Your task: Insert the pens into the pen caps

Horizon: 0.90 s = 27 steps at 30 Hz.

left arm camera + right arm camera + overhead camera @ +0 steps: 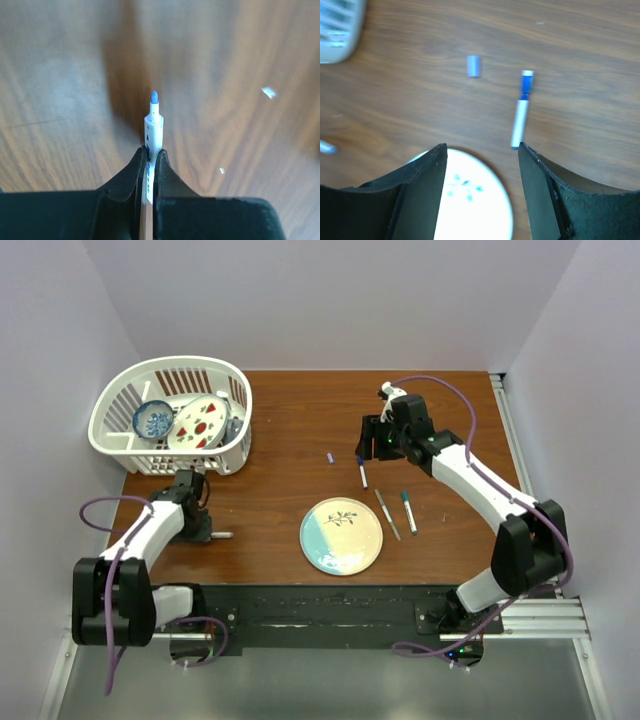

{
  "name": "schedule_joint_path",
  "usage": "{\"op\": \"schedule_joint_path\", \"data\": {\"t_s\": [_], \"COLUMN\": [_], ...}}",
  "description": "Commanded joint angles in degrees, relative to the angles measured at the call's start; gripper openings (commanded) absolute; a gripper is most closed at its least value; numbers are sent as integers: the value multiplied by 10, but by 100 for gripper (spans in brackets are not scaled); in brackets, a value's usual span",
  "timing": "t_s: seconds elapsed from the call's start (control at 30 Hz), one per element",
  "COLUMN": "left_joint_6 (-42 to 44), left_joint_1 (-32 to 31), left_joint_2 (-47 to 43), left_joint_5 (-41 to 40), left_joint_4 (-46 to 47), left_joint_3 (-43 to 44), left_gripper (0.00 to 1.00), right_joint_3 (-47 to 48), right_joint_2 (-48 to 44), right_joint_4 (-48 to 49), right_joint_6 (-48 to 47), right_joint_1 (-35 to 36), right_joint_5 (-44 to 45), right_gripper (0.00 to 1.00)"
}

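My left gripper (150,155) is shut on a white pen (153,125) whose bare blue tip sticks out ahead of the jaws, low over the wood. In the top view the left gripper (208,534) is at the table's left, its pen (224,535) pointing right. My right gripper (370,447) is open and empty, above the table. Under it lie a small purple cap (474,65) and a white pen with a blue section (521,112). The top view shows the purple cap (329,456), that pen (361,472), a thin grey pen (387,513) and a pen with dark green ends (409,510).
A round plate (341,535), white and pale blue, lies near the front centre; it also shows between my right jaws (465,200). A white basket (170,415) holding a bowl and a plate stands at the back left. Walls close in the table on three sides.
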Motion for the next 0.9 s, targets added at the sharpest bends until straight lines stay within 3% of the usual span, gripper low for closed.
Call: {"op": "schedule_joint_path", "data": {"t_s": [0.0, 0.1, 0.27, 0.33, 0.47, 0.57, 0.87], "left_joint_6": [116, 216, 293, 339, 395, 405, 419], "left_joint_1": [-37, -89, -163, -177, -190, -200, -214], "left_joint_2": [-63, -95, -115, -117, -118, -106, -76], "left_joint_5": [-12, 13, 99, 136, 346, 422, 519], "left_joint_4": [72, 165, 284, 371, 602, 729, 821], "left_joint_3": [2, -8, -36, -47, -115, -135, -131], "left_gripper": [0, 0, 0, 0, 0, 0, 0], "right_joint_3": [-55, -84, -81, -85, -107, -110, -100], "right_joint_2": [-58, -75, -72, -69, -57, -41, -16], "right_joint_4": [91, 132, 150, 179, 245, 276, 283], "right_joint_6": [66, 108, 143, 165, 213, 231, 226], "right_joint_1": [4, 20, 75, 90, 129, 153, 180], "right_joint_5": [-104, -129, -133, -135, -146, -152, -120], "right_gripper": [63, 62, 61, 62, 62, 62, 59]}}
